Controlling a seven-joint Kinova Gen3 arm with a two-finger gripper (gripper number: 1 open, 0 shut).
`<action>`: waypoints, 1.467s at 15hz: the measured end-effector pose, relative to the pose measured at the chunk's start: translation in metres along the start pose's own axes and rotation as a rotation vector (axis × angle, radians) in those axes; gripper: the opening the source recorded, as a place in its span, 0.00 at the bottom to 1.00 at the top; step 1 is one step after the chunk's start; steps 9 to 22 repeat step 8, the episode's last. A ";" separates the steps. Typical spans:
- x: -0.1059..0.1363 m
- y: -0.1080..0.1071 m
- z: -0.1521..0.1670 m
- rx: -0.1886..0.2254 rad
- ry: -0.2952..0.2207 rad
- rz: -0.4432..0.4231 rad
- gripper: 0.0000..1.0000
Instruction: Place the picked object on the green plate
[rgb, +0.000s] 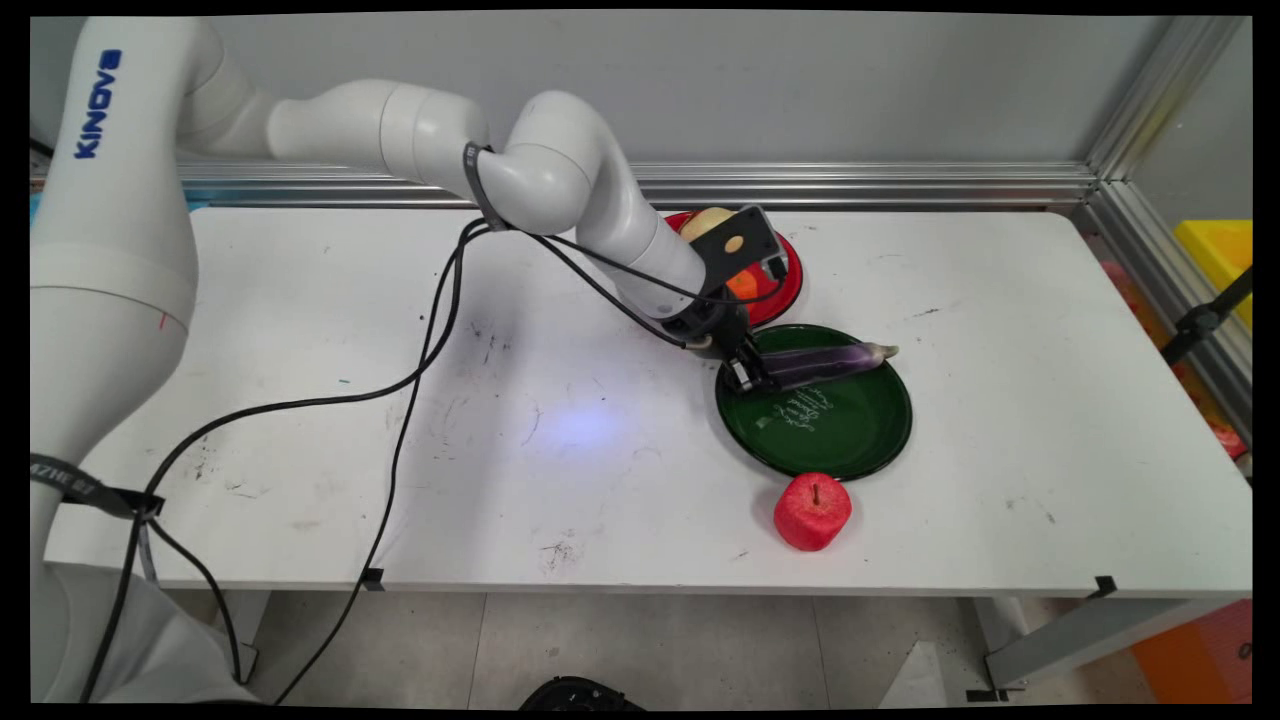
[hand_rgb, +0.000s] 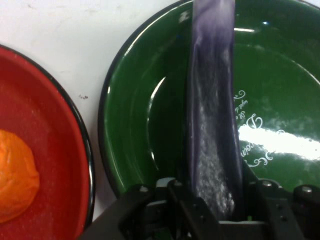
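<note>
Green plate (hand_rgb: 145, 125): glossy, enamel-like, bright glare streaks.
Red plate (hand_rgb: 55, 150): glossy, faintly speckled.
Eggplant (hand_rgb: 212, 125): purple skin, dull sheen, whitish mottling.
Apple (rgb: 812, 512): red, matt, slightly rough.
Table (rgb: 400, 400): white, smooth, scuffed with dark marks.
Gripper (hand_rgb: 216, 212): black, matt.
Rail (rgb: 850, 183): brushed metal.

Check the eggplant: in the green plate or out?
In, lying flat across the green plate. The eggplant spans the bowl, far tip overhanging the rim, near end clamped between the claw fingers.
</note>
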 end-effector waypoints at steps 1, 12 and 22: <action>0.000 0.000 0.001 0.000 0.001 0.002 0.00; 0.006 -0.003 0.007 -0.002 0.025 0.009 1.00; 0.006 -0.003 0.007 -0.002 0.025 0.009 1.00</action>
